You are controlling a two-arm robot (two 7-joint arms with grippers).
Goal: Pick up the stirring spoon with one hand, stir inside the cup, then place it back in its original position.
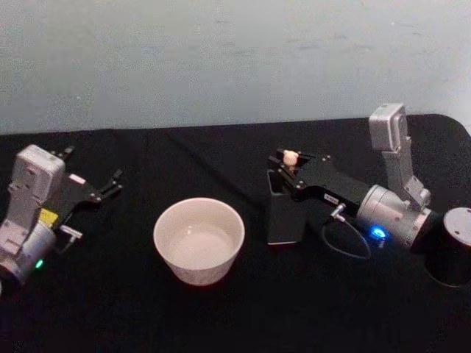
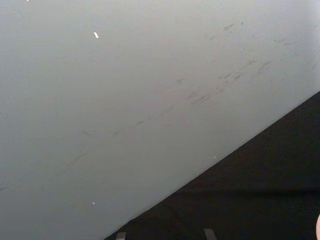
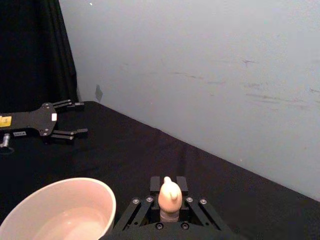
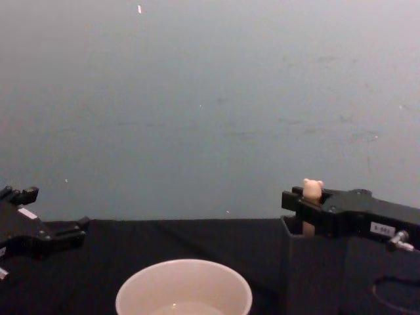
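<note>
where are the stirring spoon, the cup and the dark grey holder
stirring spoon (image 1: pixel 291 157), head view, on its bear-head top
cup (image 1: pixel 196 273), head view, on its outer wall
dark grey holder (image 1: pixel 283 218), head view, on its front face

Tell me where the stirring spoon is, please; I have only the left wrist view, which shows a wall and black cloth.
Observer: The stirring spoon stands in the dark holder, to the right of the cup.
Operator: Does a tool hold it?
Observer: Yes, the right tool is shut on its handle, just under the bear head.
Operator: And the left tool?
Observer: The left tool is open, well left of the cup, holding nothing.
</note>
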